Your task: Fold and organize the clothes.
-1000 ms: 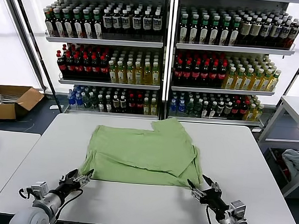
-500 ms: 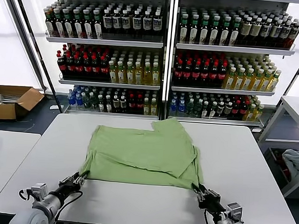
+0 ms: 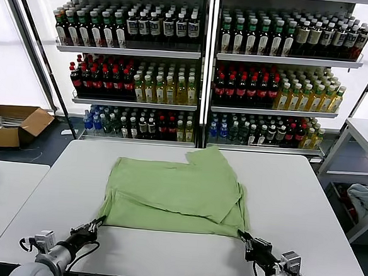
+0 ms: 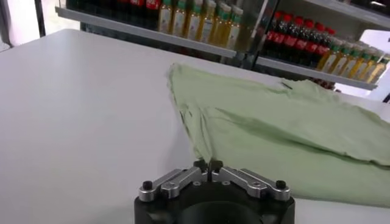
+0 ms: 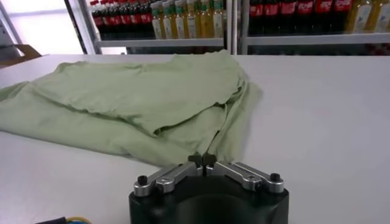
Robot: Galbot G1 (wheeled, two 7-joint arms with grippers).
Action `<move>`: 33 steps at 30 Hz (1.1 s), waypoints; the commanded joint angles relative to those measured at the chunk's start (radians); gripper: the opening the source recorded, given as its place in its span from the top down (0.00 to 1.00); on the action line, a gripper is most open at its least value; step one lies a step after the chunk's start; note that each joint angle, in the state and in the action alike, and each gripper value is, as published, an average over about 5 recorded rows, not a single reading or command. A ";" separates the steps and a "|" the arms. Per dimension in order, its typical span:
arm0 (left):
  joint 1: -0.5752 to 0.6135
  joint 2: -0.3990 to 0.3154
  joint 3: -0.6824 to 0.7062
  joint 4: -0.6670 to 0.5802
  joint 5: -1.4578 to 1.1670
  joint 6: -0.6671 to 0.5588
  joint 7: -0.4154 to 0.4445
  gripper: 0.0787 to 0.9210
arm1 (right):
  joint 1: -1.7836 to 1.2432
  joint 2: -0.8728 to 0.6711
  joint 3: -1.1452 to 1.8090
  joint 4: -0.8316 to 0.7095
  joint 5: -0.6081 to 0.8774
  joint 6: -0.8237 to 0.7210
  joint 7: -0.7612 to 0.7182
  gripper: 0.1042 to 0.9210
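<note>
Shirt [image 3: 174,194] corners in both tools

No legible text on the bottles [image 3: 175,80], shirt or boxes.

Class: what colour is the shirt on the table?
Plain light green shirt; head view shows it best.

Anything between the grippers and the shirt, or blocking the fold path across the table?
Nothing visible. The left gripper and right gripper are each shut on a near corner of the green shirt. The white table around and beyond the shirt shows no other objects.
</note>
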 commanded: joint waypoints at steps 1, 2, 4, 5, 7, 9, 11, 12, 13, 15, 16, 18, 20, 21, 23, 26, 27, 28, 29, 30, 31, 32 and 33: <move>0.162 -0.016 -0.067 -0.138 0.015 0.005 0.008 0.99 | -0.140 -0.012 0.042 0.128 0.004 -0.029 0.000 1.00; 0.183 -0.020 -0.076 -0.153 0.018 0.005 0.007 0.99 | -0.164 -0.010 0.049 0.141 0.001 -0.030 -0.001 1.00; 0.228 -0.029 -0.095 -0.185 0.020 0.006 0.005 0.99 | -0.213 -0.005 0.063 0.169 -0.008 -0.030 -0.002 1.00; 0.254 -0.033 -0.105 -0.200 0.020 0.006 0.003 0.99 | -0.238 -0.002 0.070 0.181 -0.014 -0.029 -0.003 1.00; 0.303 -0.040 -0.122 -0.232 0.019 0.006 -0.002 0.99 | -0.288 0.002 0.084 0.205 -0.026 -0.027 -0.005 1.00; 0.349 -0.046 -0.134 -0.264 0.020 0.005 -0.005 0.99 | -0.330 0.006 0.095 0.225 -0.034 -0.023 -0.008 1.00; 0.389 -0.055 -0.142 -0.292 0.022 0.005 -0.010 0.99 | -0.364 0.008 0.104 0.239 -0.038 -0.018 -0.009 1.00; 0.403 -0.060 -0.143 -0.302 0.022 0.005 -0.012 0.99 | -0.376 0.008 0.107 0.243 -0.040 -0.017 -0.010 1.00; 0.417 -0.065 -0.143 -0.313 0.022 0.006 -0.014 0.99 | -0.388 0.009 0.109 0.248 -0.043 -0.017 -0.009 1.00; 0.442 -0.074 -0.141 -0.331 0.018 0.012 -0.018 0.99 | -0.404 0.012 0.111 0.255 -0.050 -0.019 -0.007 1.00; 0.452 -0.076 -0.141 -0.340 0.018 0.015 -0.018 0.99 | -0.410 0.013 0.112 0.258 -0.053 -0.021 -0.007 1.00; 0.466 -0.078 -0.140 -0.355 0.018 0.021 -0.019 0.99 | -0.416 0.014 0.115 0.262 -0.056 -0.022 -0.007 1.00; 0.470 -0.079 -0.143 -0.367 0.021 0.025 -0.021 0.98 | -0.416 0.011 0.118 0.264 -0.056 -0.021 -0.009 1.00; 0.470 -0.079 -0.146 -0.372 0.021 0.028 -0.022 0.98 | -0.414 0.008 0.119 0.266 -0.054 -0.019 -0.010 1.00; 0.469 -0.077 -0.157 -0.382 0.021 0.032 -0.025 0.98 | -0.411 0.003 0.126 0.271 -0.048 -0.015 -0.013 0.99; 0.467 -0.073 -0.187 -0.397 0.016 0.037 -0.027 0.95 | -0.397 -0.004 0.144 0.281 -0.020 0.003 -0.016 0.93; 0.464 -0.070 -0.199 -0.402 0.012 0.038 -0.028 0.93 | -0.387 -0.007 0.154 0.286 -0.001 0.011 -0.018 0.89; 0.461 -0.067 -0.211 -0.407 0.007 0.038 -0.029 0.90 | -0.373 -0.012 0.165 0.290 0.026 0.020 -0.020 0.85; 0.455 -0.063 -0.224 -0.411 0.002 0.039 -0.029 0.86 | -0.353 -0.019 0.177 0.293 0.056 0.027 -0.020 0.82; 0.447 -0.058 -0.235 -0.413 -0.003 0.039 -0.030 0.83 | -0.328 -0.029 0.188 0.295 0.085 0.031 -0.021 0.78; 0.438 -0.053 -0.246 -0.412 -0.009 0.039 -0.029 0.80 | -0.296 -0.042 0.198 0.292 0.113 0.034 -0.021 0.74; 0.426 -0.045 -0.256 -0.409 -0.014 0.040 -0.029 0.76 | -0.261 -0.057 0.204 0.287 0.139 0.036 -0.020 0.71; 0.411 -0.034 -0.263 -0.403 -0.022 0.040 -0.028 0.73 | -0.218 -0.075 0.204 0.276 0.163 0.036 -0.019 0.66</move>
